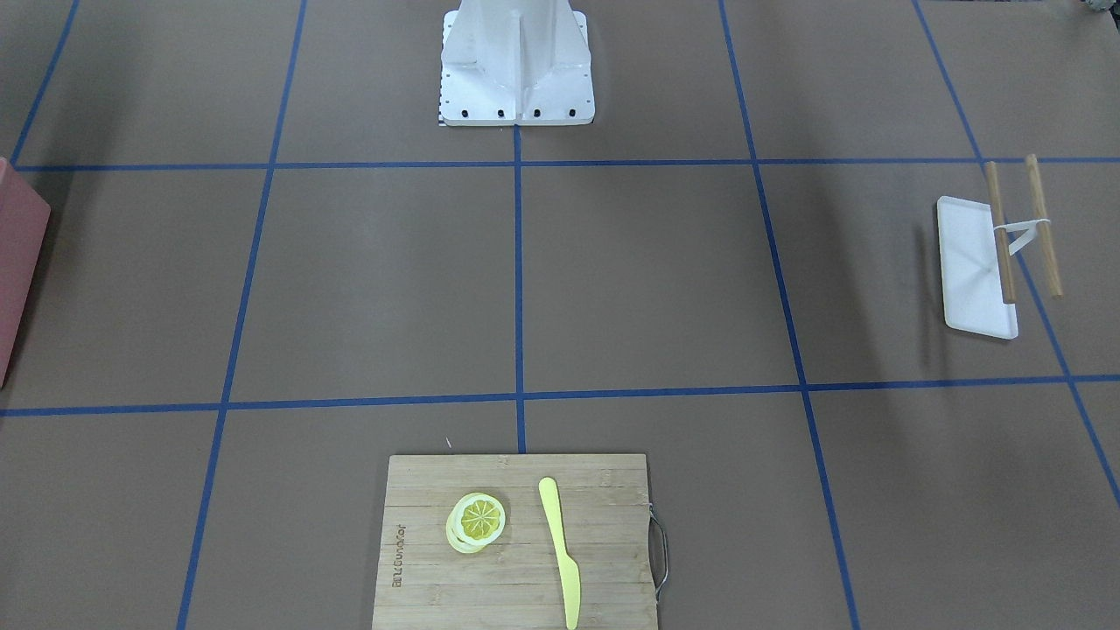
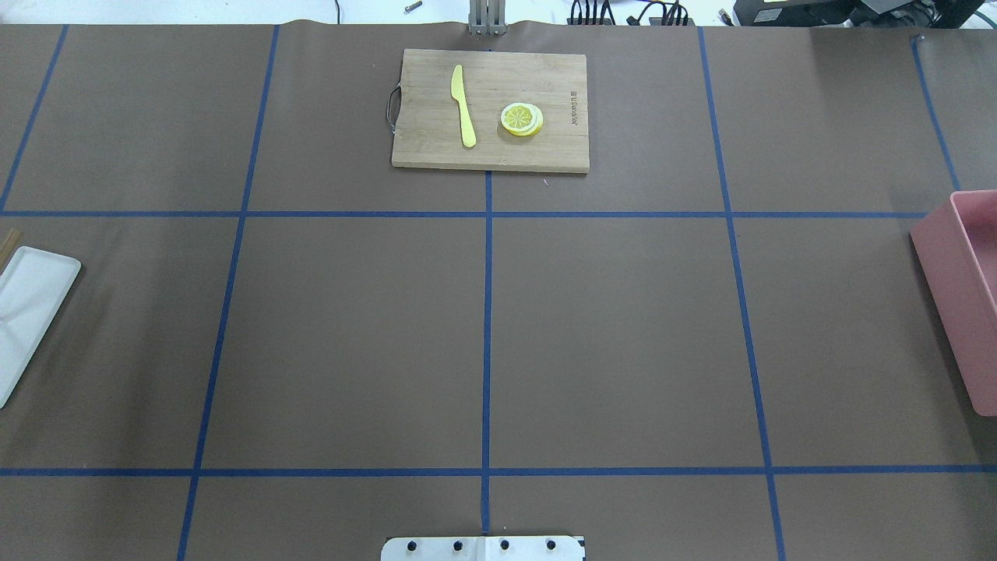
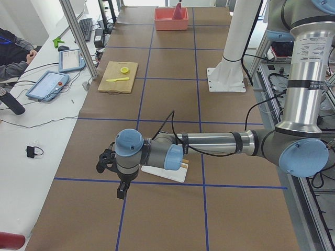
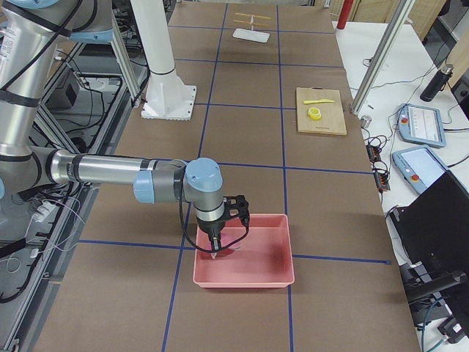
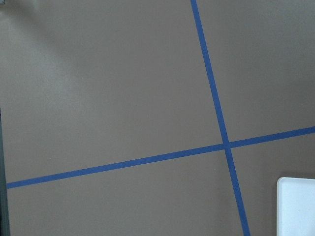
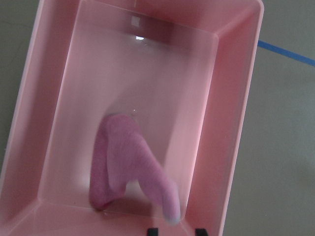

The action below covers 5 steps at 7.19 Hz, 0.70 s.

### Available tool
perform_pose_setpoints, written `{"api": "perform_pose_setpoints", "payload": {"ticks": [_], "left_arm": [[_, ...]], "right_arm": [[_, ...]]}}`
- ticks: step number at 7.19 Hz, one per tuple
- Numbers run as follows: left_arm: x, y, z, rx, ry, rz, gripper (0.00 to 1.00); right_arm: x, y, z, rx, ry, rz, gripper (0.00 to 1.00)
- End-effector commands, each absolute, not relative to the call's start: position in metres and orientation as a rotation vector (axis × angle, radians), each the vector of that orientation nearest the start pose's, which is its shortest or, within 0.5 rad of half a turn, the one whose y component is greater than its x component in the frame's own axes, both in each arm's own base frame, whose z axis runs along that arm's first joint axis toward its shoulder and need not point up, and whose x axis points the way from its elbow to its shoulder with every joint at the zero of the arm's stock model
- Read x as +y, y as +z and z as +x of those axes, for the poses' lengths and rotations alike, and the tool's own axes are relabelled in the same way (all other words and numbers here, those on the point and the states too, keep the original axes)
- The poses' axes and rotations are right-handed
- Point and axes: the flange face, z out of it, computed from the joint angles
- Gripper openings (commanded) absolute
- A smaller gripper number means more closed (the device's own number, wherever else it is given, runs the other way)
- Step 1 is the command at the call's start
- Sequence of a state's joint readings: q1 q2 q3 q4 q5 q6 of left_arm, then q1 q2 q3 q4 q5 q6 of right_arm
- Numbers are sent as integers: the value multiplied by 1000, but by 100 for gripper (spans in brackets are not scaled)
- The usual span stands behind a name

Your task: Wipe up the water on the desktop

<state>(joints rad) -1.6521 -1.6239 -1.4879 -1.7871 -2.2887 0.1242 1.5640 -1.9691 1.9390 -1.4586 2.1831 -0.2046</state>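
The desktop (image 2: pixel 350 335) is matte brown with blue tape lines; I can make out no water on it in any view. My right gripper (image 6: pixel 175 230) hangs over the pink bin (image 6: pixel 231 123) at the table's right end, and only its two dark fingertips show. A pink cloth (image 6: pixel 128 157) is in the bin below them, and the gripper is just opening, with nothing in it. My left gripper (image 3: pixel 107 163) hovers well above the desktop beside a white tray (image 3: pixel 167 172). It shows only in the exterior left view, so I cannot tell its state.
A bamboo cutting board (image 2: pixel 491 109) with a lemon slice (image 2: pixel 522 119) and a yellow knife (image 2: pixel 463 105) lies at the far middle edge. Chopsticks (image 1: pixel 1041 223) rest across the white tray (image 1: pixel 971 262). The robot's base (image 1: pixel 516 70) stands mid-table. A person sits at the side bench.
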Motion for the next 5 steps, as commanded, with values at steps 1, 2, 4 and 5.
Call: {"api": "perform_pose_setpoints", "payload": {"ticks": [1, 2, 4, 5], "left_arm": [[-520, 653, -110, 694, 108, 252, 98], [-519, 655, -110, 694, 107, 249, 98], [-517, 660, -110, 706, 80, 212, 98], [-512, 663, -105, 777, 22, 119, 98]], "right_arm": [[-335, 639, 73, -603, -241, 144, 100], [-336, 642, 73, -605, -264, 146, 100], [-350, 642, 72, -620, -222, 140, 100], [-357, 639, 72, -621, -175, 137, 100]]}}
